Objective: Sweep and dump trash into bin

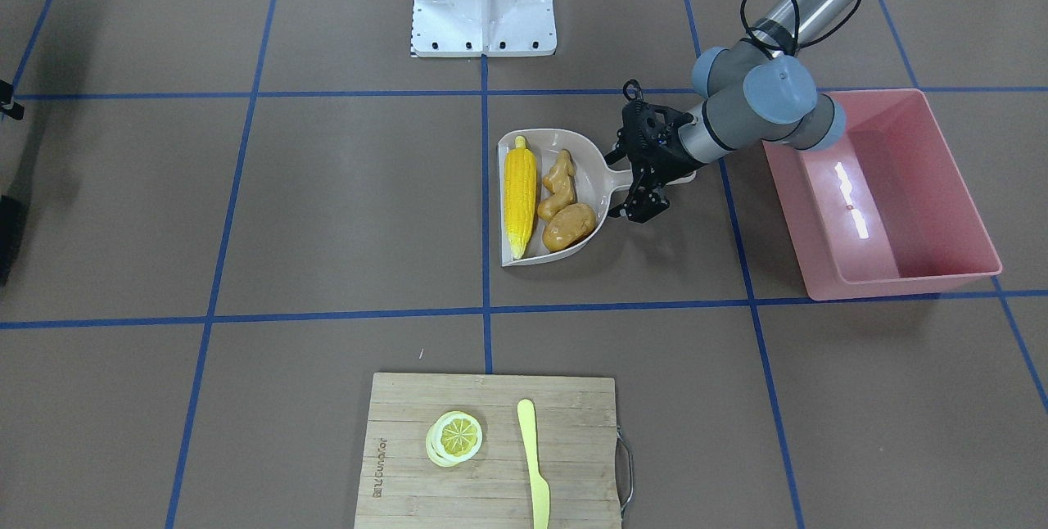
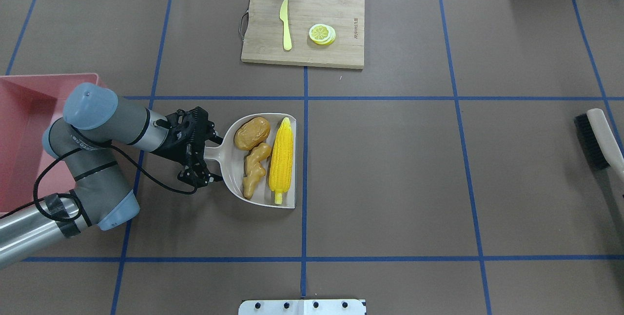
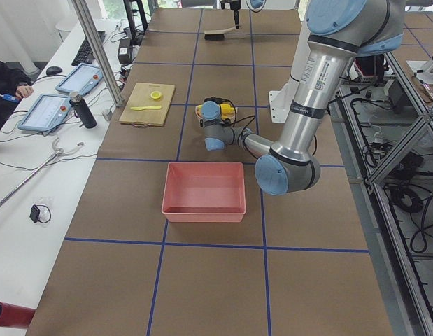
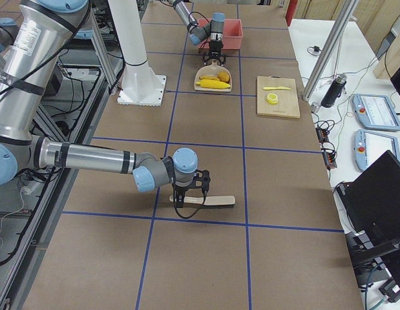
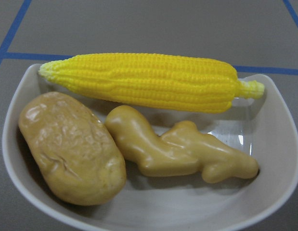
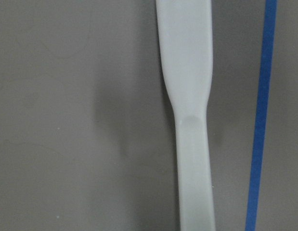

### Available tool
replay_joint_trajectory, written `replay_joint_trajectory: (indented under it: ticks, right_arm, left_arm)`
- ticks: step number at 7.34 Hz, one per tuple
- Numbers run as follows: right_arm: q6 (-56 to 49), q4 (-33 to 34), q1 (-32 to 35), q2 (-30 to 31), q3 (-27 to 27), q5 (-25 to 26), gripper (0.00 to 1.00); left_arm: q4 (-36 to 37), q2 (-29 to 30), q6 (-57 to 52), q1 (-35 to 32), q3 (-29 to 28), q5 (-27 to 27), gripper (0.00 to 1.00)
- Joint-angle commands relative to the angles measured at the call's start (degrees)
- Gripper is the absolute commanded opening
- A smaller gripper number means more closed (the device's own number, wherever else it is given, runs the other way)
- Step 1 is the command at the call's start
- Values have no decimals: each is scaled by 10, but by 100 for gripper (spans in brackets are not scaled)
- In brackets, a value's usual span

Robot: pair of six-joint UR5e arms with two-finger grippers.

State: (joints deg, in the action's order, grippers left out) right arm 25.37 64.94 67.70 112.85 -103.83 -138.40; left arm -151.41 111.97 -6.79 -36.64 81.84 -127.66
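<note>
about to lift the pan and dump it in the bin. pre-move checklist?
1. Corn cob, ginger root and potato lump all inside the dustpan: ok.
2. Left gripper at the dustpan's handle; firm clamp: no, it's open.
3. Bin upright, top open, beside the left arm: ok.
4. Left elbow clearance over the bin's rim: cannot tell.
5. Brush at the table's far end, off the path: ok.
6. Lemon slice and knife on the cutting board, apart from the dustpan: ok.

The left arm [image 2: 87, 159] reaches out low, forearm nearly level, its left hand [image 2: 207, 153] pointing down at a slant with 2 fingers spread apart. The right arm [image 4: 90, 157] stretches out low too, right hand [image 4: 187, 199] pointing straight down; its grip is wide open.
</note>
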Motion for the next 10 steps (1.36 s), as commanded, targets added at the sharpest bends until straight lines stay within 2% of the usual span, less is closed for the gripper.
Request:
replay_joint_trajectory:
  ticks: [1, 2, 3, 7, 10]
  right_arm:
    - [-1, 71, 8, -5, -57, -1, 100]
    - [-1, 77, 16, -5, -62, -1, 100]
    - [-4, 77, 24, -5, -62, -3, 100]
    - [-22, 77, 36, -7, -55, 14, 100]
    - [-116, 164, 100, -43, -53, 11, 100]
  left_arm:
    - [1, 0, 10, 0, 0, 0, 25]
    - [1, 0, -14, 1, -1, 1, 26]
    - [4, 0, -61, 0, -8, 5, 99]
    - [5, 11, -14, -1, -8, 5, 99]
    - [8, 11, -3, -1, -7, 5, 99]
